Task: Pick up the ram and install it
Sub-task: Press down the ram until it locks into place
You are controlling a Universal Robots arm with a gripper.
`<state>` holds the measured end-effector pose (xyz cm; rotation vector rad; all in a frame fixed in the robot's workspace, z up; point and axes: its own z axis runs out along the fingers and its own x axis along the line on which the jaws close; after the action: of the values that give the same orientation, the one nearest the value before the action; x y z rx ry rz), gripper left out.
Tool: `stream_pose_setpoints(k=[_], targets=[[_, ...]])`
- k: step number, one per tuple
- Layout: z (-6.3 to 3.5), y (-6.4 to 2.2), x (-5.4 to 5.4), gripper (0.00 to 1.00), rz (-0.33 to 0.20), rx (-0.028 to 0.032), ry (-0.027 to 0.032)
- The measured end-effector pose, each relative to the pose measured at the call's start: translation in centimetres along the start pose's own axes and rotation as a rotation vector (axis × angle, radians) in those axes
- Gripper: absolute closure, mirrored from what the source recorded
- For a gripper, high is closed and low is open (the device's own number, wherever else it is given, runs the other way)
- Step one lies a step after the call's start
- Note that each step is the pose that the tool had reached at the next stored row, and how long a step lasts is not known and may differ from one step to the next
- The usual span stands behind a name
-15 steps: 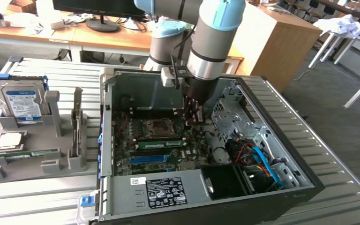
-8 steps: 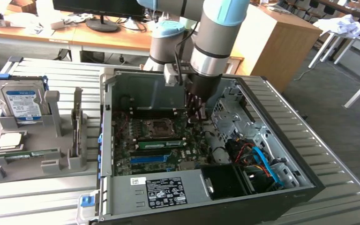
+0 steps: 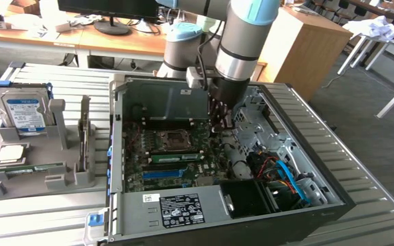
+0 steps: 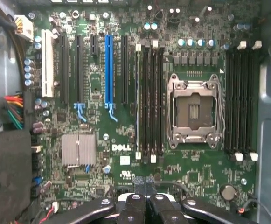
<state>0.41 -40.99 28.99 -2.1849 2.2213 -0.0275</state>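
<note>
I am hovering inside the open computer case (image 3: pixel 334 202), looking straight down at the motherboard (image 4: pixel 196 175), and my gripper (image 4: pixel 144 184) is keeping its two fingers pressed together with nothing between them. The ram (image 3: pixel 175 157) is, as I am judging it, the green stick that is standing in a memory slot beside the processor socket (image 4: pixel 193 109). In the wrist view I am seeing it only edge-on, as a thin pale line (image 4: pixel 138 102) in the slot nearest to the long blue slot (image 4: pixel 108 70), with white latches at both ends. It is looking seated, but I cannot tell whether the latches are fully locked. I am expecting this stick to be very light and stiff, but thin and fragile: it is not liking bending or twisting, and the small chips on its faces are not a good place for pressure. Its flat faces are smooth, so a weak pinch is risking a slip. The best hold, in my opinion, is across the thin board near the middle of its upper long edge, keeping it upright and away from the contact edge.
</note>
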Motion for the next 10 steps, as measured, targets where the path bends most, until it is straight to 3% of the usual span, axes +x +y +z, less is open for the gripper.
stream_pose_setpoints(k=[10], targets=[[-0.89, -1.48, -0.1, 0.90, 0.000, -0.0007, 0.0000]])
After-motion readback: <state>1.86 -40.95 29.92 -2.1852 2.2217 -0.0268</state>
